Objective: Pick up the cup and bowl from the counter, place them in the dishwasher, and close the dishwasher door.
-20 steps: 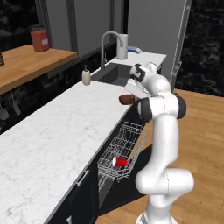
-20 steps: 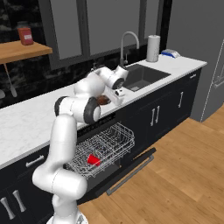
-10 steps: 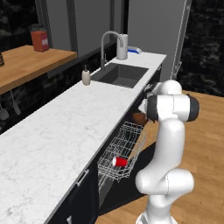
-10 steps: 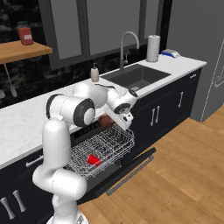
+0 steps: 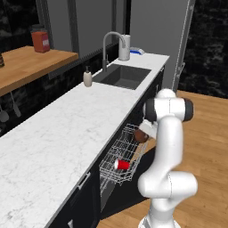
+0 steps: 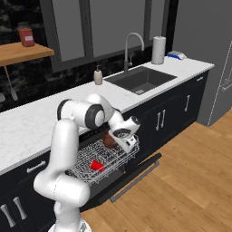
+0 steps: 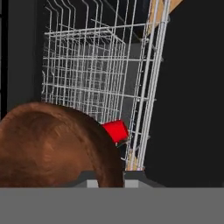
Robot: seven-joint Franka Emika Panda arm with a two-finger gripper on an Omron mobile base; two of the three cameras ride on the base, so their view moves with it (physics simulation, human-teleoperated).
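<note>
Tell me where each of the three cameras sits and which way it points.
Left base view: behind the arm's left, looking forward and down the counter toward the sink; the white arm rises at lower right, holding the bowl over the rack.
Right base view: behind the arm's right, looking across the counter; the arm rises at lower left.
Hand view: on the hand, looking into the rack past the bowl.
Shared: all show bowl, rack and red cup.
</note>
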